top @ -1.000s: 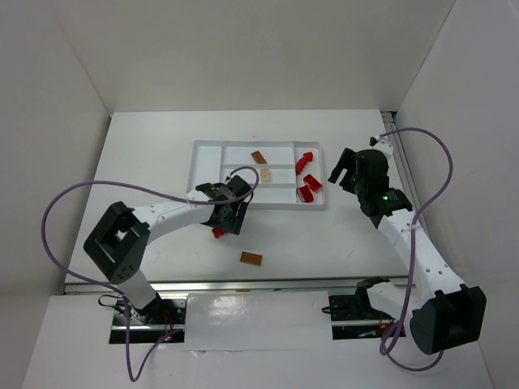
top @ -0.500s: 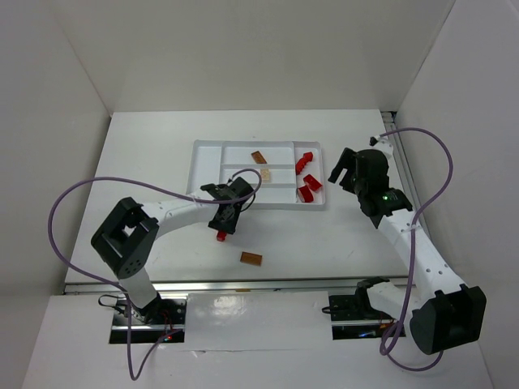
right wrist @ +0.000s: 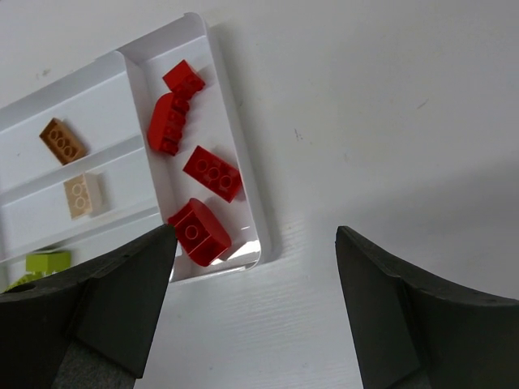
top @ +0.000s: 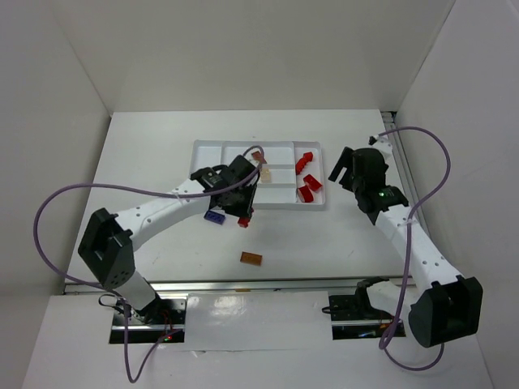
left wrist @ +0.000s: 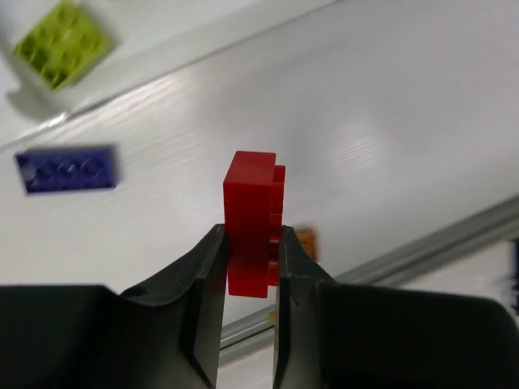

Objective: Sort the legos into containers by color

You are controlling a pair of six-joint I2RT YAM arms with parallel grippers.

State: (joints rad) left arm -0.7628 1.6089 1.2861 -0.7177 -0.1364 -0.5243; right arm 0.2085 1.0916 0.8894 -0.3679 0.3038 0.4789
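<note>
Now the left gripper [left wrist: 247, 263] is clamped on a red lego [left wrist: 251, 212], holding it above the table [top: 324, 235] just beside the white tray [top: 207, 162] — the carrying step, I judge. Next it must reach the sideways slot [right wrist: 227, 130] with the other red legos [right wrist: 212, 173] — the right gripper [right wrist: 255, 304] hangs open near it.
</note>
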